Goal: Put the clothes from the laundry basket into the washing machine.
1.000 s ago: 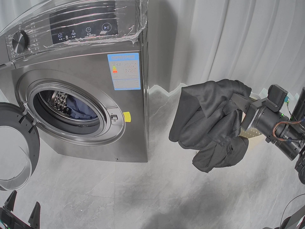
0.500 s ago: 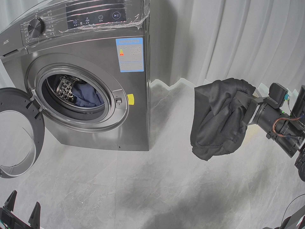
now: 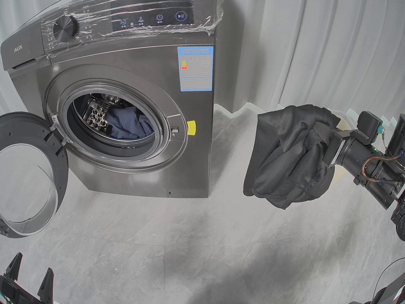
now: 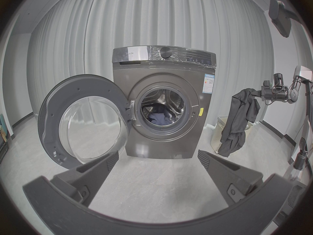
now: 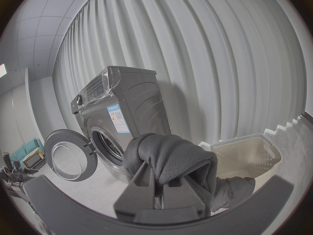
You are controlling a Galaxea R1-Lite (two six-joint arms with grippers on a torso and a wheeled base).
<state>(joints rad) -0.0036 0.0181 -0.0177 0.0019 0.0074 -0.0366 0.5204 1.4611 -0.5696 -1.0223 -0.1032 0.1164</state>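
The grey washing machine (image 3: 126,64) stands at the left with its round door (image 3: 17,127) swung open to the left. A blue garment (image 3: 126,125) lies in the drum (image 4: 161,106). To the right of the machine my right gripper (image 3: 321,135) is shut on a black garment (image 3: 287,157), which hangs bunched in the air above the floor. In the right wrist view the cloth drapes over the shut gripper (image 5: 160,181). The cream laundry basket (image 5: 247,154) stands behind it by the curtain. My left gripper (image 3: 29,275) is low at the front left, open and empty.
White curtains (image 3: 320,43) hang behind the machine and the basket. Bare grey tile floor (image 3: 190,241) lies between me and the machine. The open door juts out over the floor left of the drum opening.
The head camera has moved, so the machine now shows farther right. The black garment has bunched up and hangs more compactly from my right gripper. The left gripper looks unchanged.
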